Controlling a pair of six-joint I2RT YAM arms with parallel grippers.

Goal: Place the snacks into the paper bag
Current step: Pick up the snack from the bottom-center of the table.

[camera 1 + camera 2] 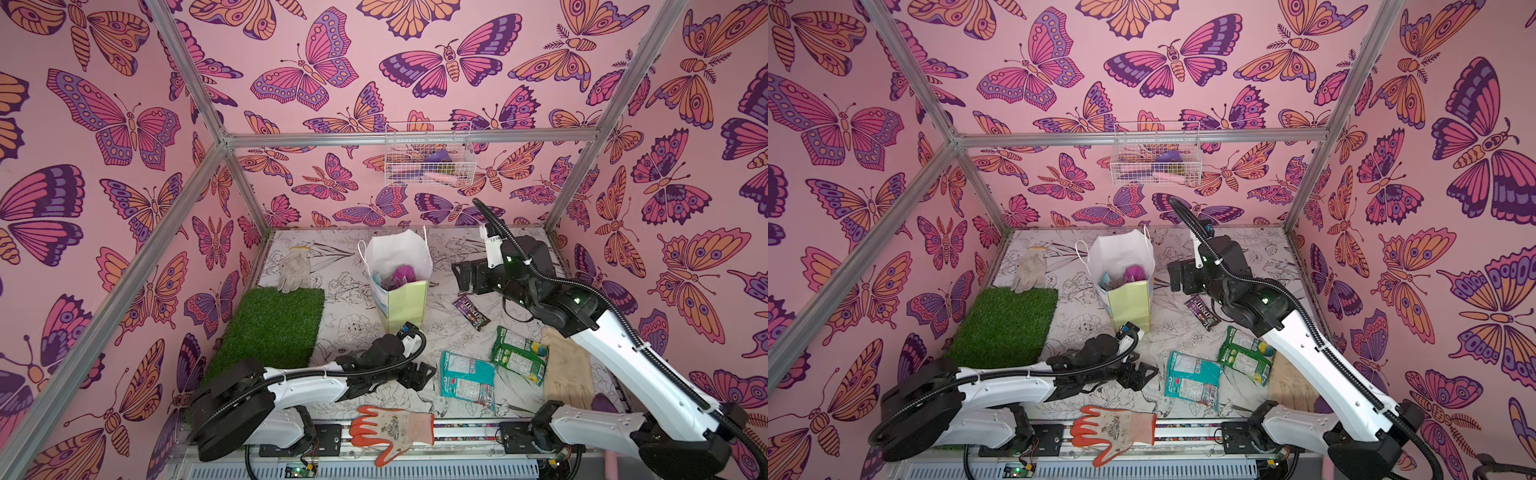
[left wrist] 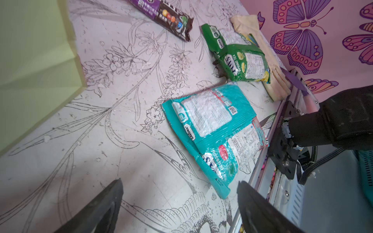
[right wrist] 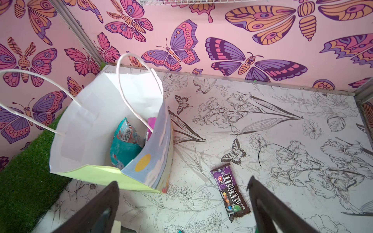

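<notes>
1. The paper bag (image 1: 405, 307) is stood upright mid-table with its mouth open. A magenta-purple grape bag (image 1: 402, 274) and a teal candy bag (image 3: 125, 145) are seen inside it.
2. The M&M's packet (image 3: 230, 193) is laid flat on the table near the bag, on the right arm's side.
3. A second teal candy bag (image 2: 212, 125) and the green-and-yellow bag (image 2: 238, 56) are laid flat near the front edge, just beside each other. The green one is touching a beige cloth (image 1: 567, 365).
4. The right gripper (image 3: 182, 180) is held beside the bag, above the table. Its fingers are spread wide and nothing is gripped.
5. The left gripper (image 2: 179, 181) is held low near the second teal candy bag. Its fingers are spread wide and nothing is gripped.
6. An orange-and-white glove (image 1: 390, 430) is laid on the front rail.
</notes>
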